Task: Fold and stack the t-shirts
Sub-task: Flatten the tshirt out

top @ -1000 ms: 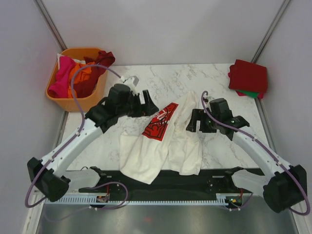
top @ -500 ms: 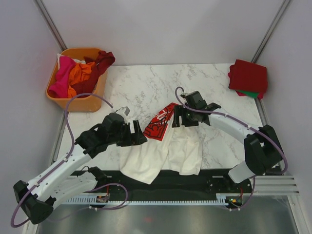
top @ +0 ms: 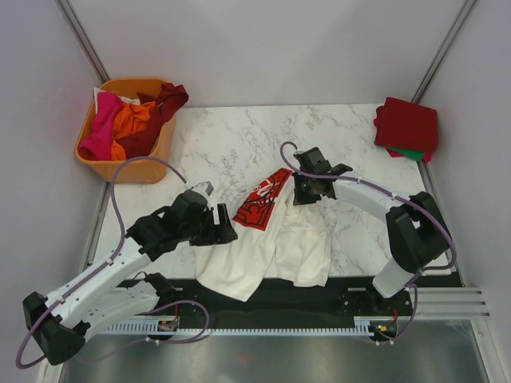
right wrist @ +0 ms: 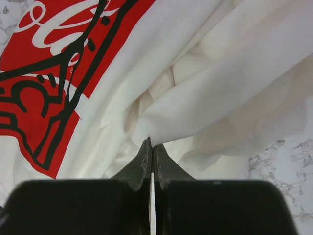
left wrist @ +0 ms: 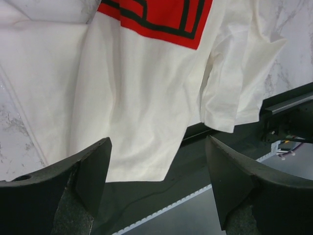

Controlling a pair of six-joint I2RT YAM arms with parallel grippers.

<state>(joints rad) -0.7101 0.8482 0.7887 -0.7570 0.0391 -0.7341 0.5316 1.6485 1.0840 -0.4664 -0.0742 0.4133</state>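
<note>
A white marble-patterned tabletop (top: 231, 140) was spread beneath and beyond the left claw (top: 226, 225) and the right claw (top: 302, 194). Past the table's far edge, behind both claws, a plain pale grey back wall (top: 263, 48) was seen. It was joined by a matching side wall (top: 32, 120) out to the left of the left claw and by another (top: 483, 159) out to the right of the right claw. Slanting grey metal struts (top: 80, 36) were set at the two far corners. Nearer than the claws, a black strip (top: 287, 299) was laid along the table's near edge, followed by a white slotted rail (top: 279, 327) and a dull grey metal sheet (top: 279, 359). The space was lit evenly, and only soft shadows were cast.
</note>
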